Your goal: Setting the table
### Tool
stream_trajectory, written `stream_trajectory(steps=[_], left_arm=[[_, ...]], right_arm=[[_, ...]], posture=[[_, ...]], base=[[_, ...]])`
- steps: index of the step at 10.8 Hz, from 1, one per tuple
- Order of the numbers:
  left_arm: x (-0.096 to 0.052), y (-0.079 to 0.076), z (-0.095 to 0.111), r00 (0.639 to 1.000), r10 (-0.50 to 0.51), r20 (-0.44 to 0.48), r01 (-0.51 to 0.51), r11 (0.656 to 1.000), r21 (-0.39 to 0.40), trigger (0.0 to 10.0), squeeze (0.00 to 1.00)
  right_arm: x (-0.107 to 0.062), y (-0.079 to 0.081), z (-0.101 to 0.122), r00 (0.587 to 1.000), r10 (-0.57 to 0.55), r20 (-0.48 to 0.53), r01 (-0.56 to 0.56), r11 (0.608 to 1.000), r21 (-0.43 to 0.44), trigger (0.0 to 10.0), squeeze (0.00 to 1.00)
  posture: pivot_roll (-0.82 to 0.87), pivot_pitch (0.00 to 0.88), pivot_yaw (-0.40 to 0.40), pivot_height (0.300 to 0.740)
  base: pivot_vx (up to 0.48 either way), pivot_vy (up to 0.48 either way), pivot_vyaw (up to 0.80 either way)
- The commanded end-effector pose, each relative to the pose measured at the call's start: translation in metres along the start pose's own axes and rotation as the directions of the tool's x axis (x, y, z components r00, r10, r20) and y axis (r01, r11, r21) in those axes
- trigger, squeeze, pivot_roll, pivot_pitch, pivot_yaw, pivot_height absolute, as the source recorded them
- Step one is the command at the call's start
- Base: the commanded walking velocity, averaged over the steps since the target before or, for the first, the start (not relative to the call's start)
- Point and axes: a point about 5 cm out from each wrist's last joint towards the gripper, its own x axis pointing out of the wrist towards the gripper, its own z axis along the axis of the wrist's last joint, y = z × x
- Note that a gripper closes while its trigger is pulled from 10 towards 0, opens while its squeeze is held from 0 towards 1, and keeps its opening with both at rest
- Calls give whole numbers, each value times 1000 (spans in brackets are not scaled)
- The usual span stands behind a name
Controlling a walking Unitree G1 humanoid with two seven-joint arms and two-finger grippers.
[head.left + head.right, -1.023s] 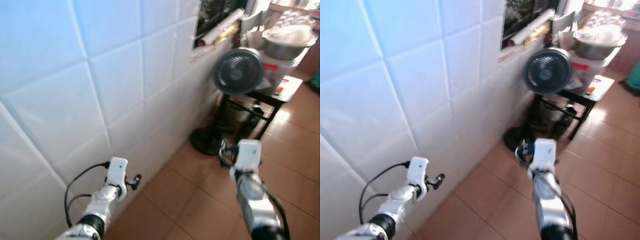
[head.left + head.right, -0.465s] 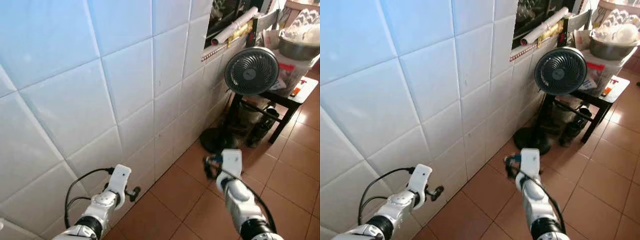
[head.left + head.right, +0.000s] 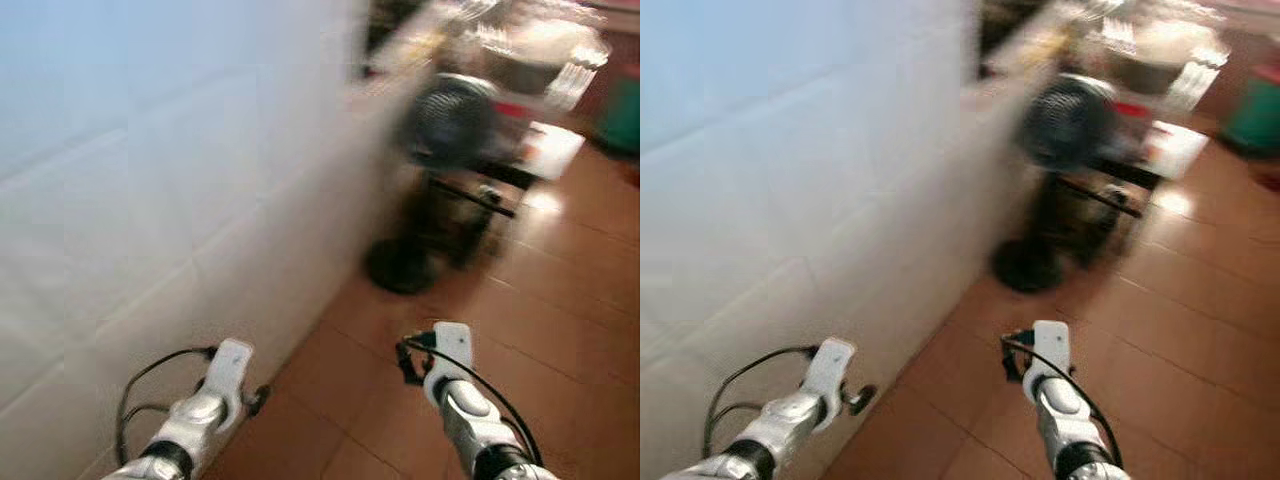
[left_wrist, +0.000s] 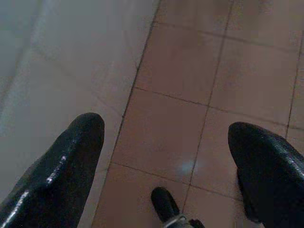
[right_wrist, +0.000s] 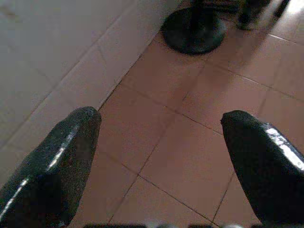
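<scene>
No tableware can be made out; the head views are blurred by motion. My left arm (image 3: 212, 398) reaches forward low beside the white tiled wall (image 3: 150, 200). My right arm (image 3: 452, 372) reaches forward over the brown floor tiles (image 3: 560, 330). In the left wrist view my left gripper (image 4: 166, 128) is open, its black fingers (image 4: 71, 161) wide apart over bare floor by the wall's foot. In the right wrist view my right gripper (image 5: 161, 118) is open too, with floor tiles between its fingers (image 5: 57, 161).
A black standing fan (image 3: 450, 120) stands ahead by the wall, its round base (image 5: 194, 29) on the floor. Behind it a small dark table (image 3: 500, 190) carries a metal bowl and other blurred items. The tiled floor stretches to the right.
The whole picture has swung and blurred, so the camera is moving. Both arms still reach forward, but my right gripper has come down and turned.
</scene>
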Motion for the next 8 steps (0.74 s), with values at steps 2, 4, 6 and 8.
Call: stream_trajectory(steps=[2,4,6,8], left_arm=[[1,-5,0,1000,-18,-6,18,1000,-2,10000,0],[1,-3,-1,1000,-16,-13,16,1000,-1,10000,0],[0,-1,-1,1000,-5,-10,5,1000,-21,10000,0],[-1,5,0,1000,17,-9,-17,1000,-18,10000,0]], right_arm=[[-1,-5,-3,1000,-15,-18,15,1000,12,10000,0],[0,-5,-2,1000,-17,-17,18,1000,23,10000,0],[0,-6,0,1000,-23,-7,23,999,32,10000,0],[0,-7,0,999,-32,2,32,998,50,10000,0]], posture=[[62,0,3,740],[63,0,5,740],[62,0,7,740],[63,0,9,740]], base=[[0,-414,-800],[0,-341,-688],[0,0,0],[0,0,0]])
